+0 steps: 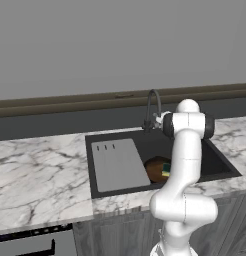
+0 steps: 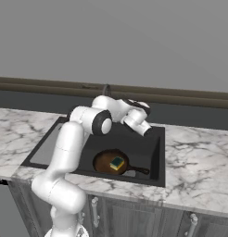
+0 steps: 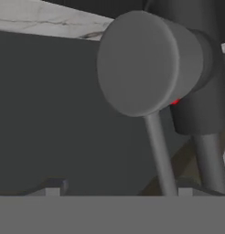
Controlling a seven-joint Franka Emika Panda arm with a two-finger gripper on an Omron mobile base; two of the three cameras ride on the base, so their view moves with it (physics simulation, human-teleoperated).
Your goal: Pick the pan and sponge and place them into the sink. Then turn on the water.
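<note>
Already in basin: the pan point(image 2: 108, 162) lies flat on the sink point(image 2: 155, 178) floor, its thin handle pointing to the right in the right base view; a judgement from this is that the placing part of the task is done.
Sponge: the sponge point(image 2: 117, 163), green over yellow, rests on the pan's inner face, touching it, so both items sit where the water would fall near them.
Drainboard: the grey slotted drainboard point(image 1: 118, 164) covers the left part of the basin in the left base view, leaving the pan to its right.
Faucet: the faucet point(image 1: 153, 107), a thin dark arch, rises from the rear rim; no water runs from it.
Faucet handle: the round knob point(image 3: 144, 61) with its thin lever fills the hand view, just ahead of the finger tips point(image 3: 54, 186), with a small red mark beside it.
Gripper: the gripper point(image 2: 147, 130) hangs by the rear of the sink near the faucet base, jaws apart and grasping nothing, the lever passing by one tip.
Step in hand: judged to be reaching for the lever to start the flow.
Surround: the marble counter point(image 1: 40, 175) flanks the sink on both sides.
</note>
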